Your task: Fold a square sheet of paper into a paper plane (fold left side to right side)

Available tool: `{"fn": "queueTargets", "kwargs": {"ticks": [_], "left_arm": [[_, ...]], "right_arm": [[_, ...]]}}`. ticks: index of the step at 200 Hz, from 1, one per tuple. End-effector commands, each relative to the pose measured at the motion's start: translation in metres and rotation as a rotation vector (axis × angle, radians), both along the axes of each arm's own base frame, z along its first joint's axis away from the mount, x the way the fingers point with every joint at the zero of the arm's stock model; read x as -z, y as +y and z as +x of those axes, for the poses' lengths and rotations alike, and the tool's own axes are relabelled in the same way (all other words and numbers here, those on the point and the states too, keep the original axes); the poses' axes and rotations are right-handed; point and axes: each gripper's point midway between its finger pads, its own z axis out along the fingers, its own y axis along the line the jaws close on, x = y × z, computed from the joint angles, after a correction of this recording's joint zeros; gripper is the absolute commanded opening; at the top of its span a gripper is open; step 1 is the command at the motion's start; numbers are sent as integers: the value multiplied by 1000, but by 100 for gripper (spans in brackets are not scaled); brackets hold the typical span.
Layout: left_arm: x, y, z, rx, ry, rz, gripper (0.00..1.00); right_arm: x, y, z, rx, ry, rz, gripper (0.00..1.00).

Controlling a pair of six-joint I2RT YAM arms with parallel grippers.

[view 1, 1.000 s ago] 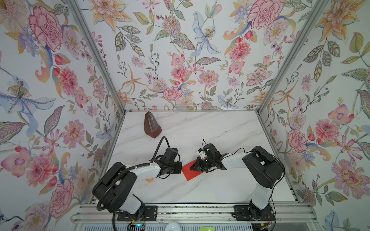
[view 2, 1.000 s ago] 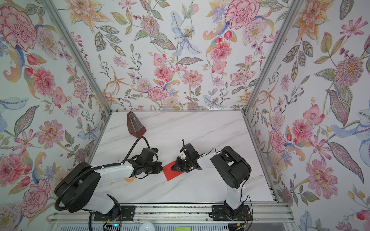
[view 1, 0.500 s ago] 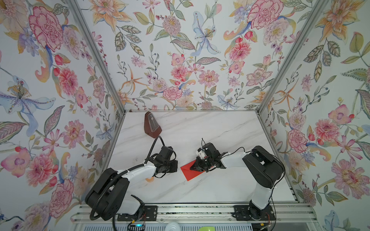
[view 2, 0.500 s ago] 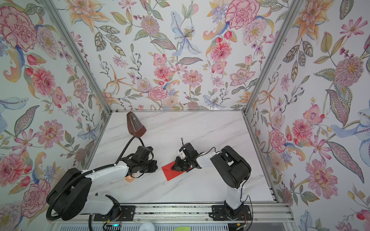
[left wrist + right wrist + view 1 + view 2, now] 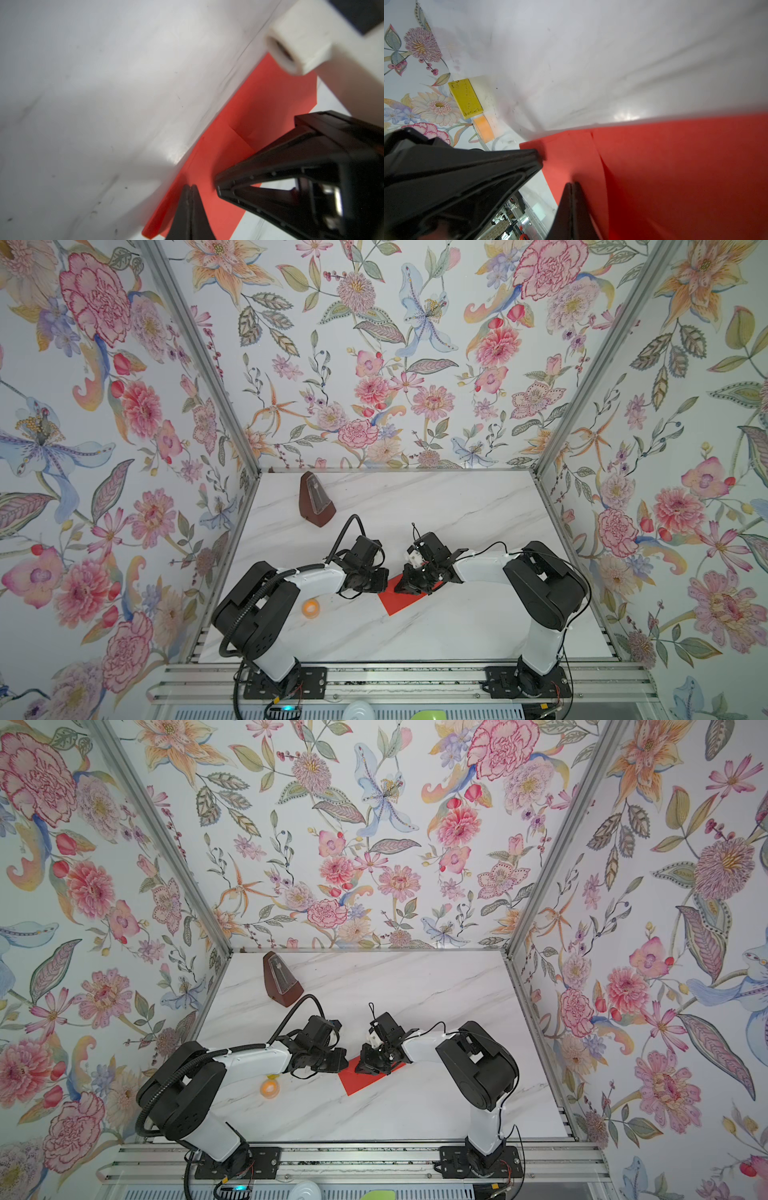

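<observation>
Roll first: orange roll sits nearest the front, beside the left arm, with a yellow block next to it. Ignore both.

Just beyond, the square sheet of paper lies flat on the tabletop at mid-front. It's thin, matte, bright red, with crisp edges and a layered flap line showing in the left wrist view. Your visible strip runs long from near-left to far-right, and its far part is hidden under the arms.

Left pincer is tips together, nothing clamped, its point on the paper just inside the left edge. Right pincer is also pressed together, empty, planted mid-sheet just beside it.

Left arm is nearer the edge you'd carry rightward; my guess is you must part that pincer first. The right one looks like the hold-down.

Farthest back-left: dark brown pyramid metronome on white veined marble, well apart.
</observation>
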Motion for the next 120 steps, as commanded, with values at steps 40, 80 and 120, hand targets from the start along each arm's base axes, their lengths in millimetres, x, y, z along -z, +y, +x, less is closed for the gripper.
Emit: {"fn": "queueTargets", "kwargs": {"ticks": [40,80,120], "left_arm": [[24,11,-9,-1,38,50,0],[31,14,-14,-14,53,58,0],[34,17,-14,-20,62,66,0]], "right_arm": [[-3,-7,3,8,-12,-102,14],[-14,1,2,12,-25,-86,17],[2,-9,-3,27,4,-141,10]]}}
